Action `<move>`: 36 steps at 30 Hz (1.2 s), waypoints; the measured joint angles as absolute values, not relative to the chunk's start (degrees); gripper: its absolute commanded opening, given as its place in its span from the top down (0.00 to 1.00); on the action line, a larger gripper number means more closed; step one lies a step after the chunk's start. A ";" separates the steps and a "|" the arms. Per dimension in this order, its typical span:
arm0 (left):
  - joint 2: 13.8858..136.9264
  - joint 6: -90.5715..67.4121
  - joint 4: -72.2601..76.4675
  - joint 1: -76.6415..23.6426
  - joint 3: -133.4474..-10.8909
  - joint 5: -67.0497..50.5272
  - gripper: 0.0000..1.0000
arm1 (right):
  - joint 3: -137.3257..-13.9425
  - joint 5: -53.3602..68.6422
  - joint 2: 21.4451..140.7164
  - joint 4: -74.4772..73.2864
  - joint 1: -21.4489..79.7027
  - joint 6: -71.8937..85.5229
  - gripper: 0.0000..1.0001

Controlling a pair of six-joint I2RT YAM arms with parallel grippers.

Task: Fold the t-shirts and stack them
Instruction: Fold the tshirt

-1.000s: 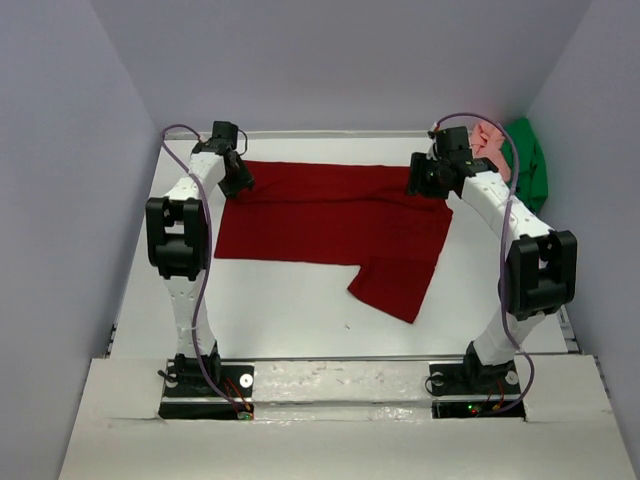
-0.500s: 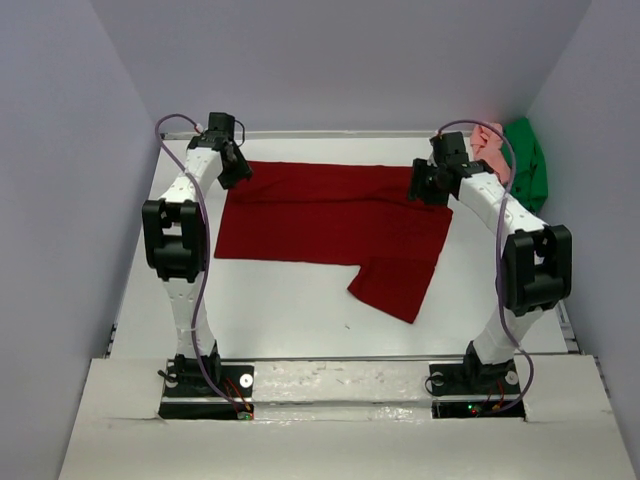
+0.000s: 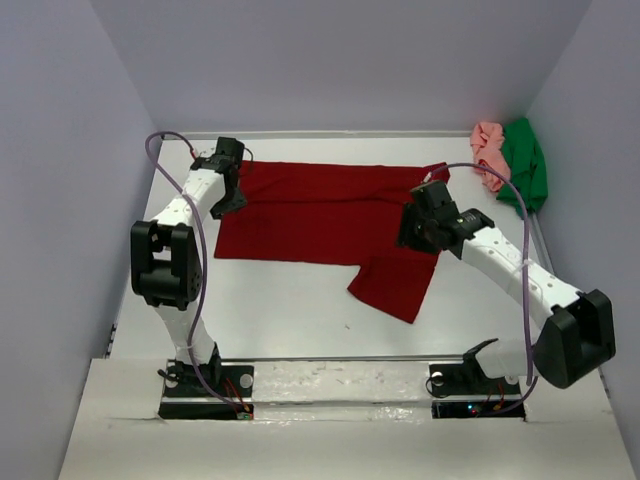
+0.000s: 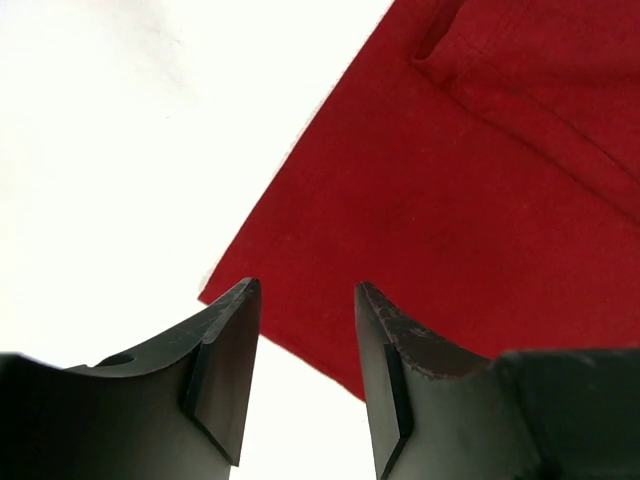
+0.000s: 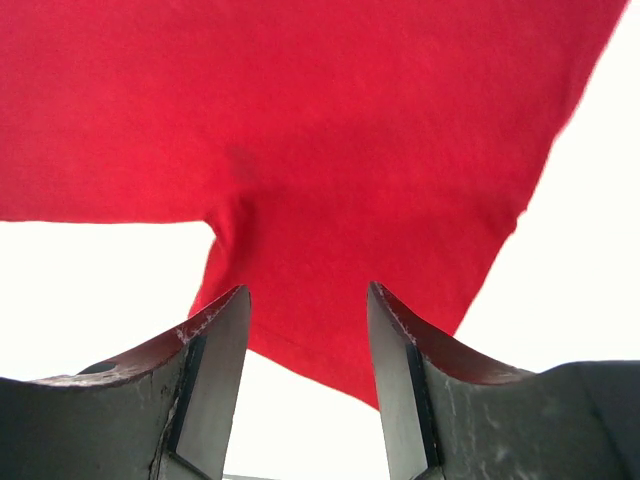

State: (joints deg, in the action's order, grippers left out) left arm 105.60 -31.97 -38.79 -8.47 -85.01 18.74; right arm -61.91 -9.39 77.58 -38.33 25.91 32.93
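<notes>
The left gripper [image 3: 229, 198] sits in the upper left of the overhead view with its jaws spread and nothing between them. In the left wrist view, the left gripper [image 4: 305, 292] has its two dark fingers [image 4: 225, 370] standing apart at the bottom of the frame. A corner of the dark red t-shirt [image 4: 480, 200] shows just above the tip of the left-hand finger. The shirt's lower edge slants down across the gap between the fingers. Whether the fingertips touch the cloth cannot be told.

The right gripper [image 3: 416, 228] lies right of centre in the overhead view, also spread and empty. From the right wrist view, the right gripper [image 5: 305, 292] looks over the dark red t-shirt [image 5: 300, 100], which fills the upper part of the frame. A sleeve runs down into the gap between the fingers. The notch where the sleeve meets the body sits just above the left-hand fingertip.

Beyond both grippers, the dark red t-shirt [image 3: 320, 215] lies partly folded across the middle of the white table [image 3: 280, 310]. One sleeve juts toward the lower centre of the frame.

In the upper right corner of the table, the pale pink t-shirt [image 3: 488, 152] and the bright green t-shirt [image 3: 526, 165] lie bunched and touching. The pink one is on the left. Both are well apart from the red shirt.
</notes>
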 measured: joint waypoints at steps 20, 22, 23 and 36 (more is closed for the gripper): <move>98.30 -31.07 -37.19 -9.52 -77.47 22.52 0.47 | -49.98 -26.72 88.49 -57.21 52.40 64.79 0.43; 97.82 -30.89 -36.77 -9.52 -77.45 22.26 0.47 | -50.68 -28.29 90.80 -60.64 52.99 67.44 0.43; 97.71 -30.83 -36.40 -9.52 -77.45 22.13 0.47 | -51.29 -28.95 91.77 -62.15 53.56 68.69 0.43; 96.95 -30.39 -35.42 -9.52 -77.38 20.56 0.47 | -49.56 -26.26 86.78 -60.77 56.38 73.10 0.66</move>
